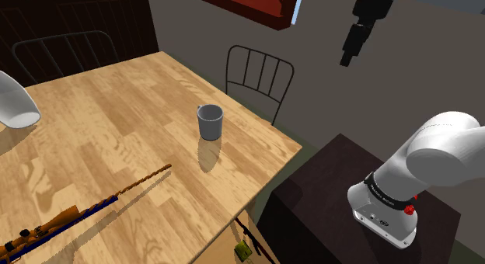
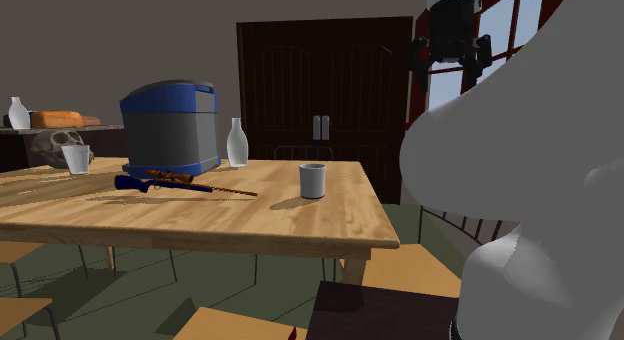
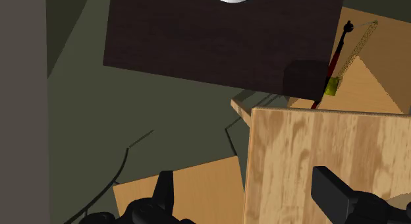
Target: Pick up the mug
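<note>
The grey mug [image 1: 210,121] is standing upright on the wooden worktop [image 1: 116,130], mouth up, near the edge that is facing the dark stand [image 1: 326,192]. Nothing is touching it. A black wire-backed chair [image 1: 260,72] is standing just beyond that corner of the worktop. A rifle [image 1: 78,212] is lying flat on the boards, well apart from the mug, toward the shoulder view's lower left. In the second exterior view, a blue and grey box [image 2: 170,128] and a pale bottle [image 2: 236,143] are sitting farther back on the worktop, behind the rifle.

The pincer [image 1: 347,59] is hanging high in the air at the shoulder view's upper right, well above the mug and off to one side of it, and is not touching anything. In the wrist view its two black fingers [image 3: 164,190] are standing apart with nothing between them, so the pincer is released. Beneath them, that view is looking down on a corner of the worktop, a wooden seat beside it and the dark top of the stand. The white arm [image 1: 423,165] is rising from the stand at the shoulder view's lower right.
</note>
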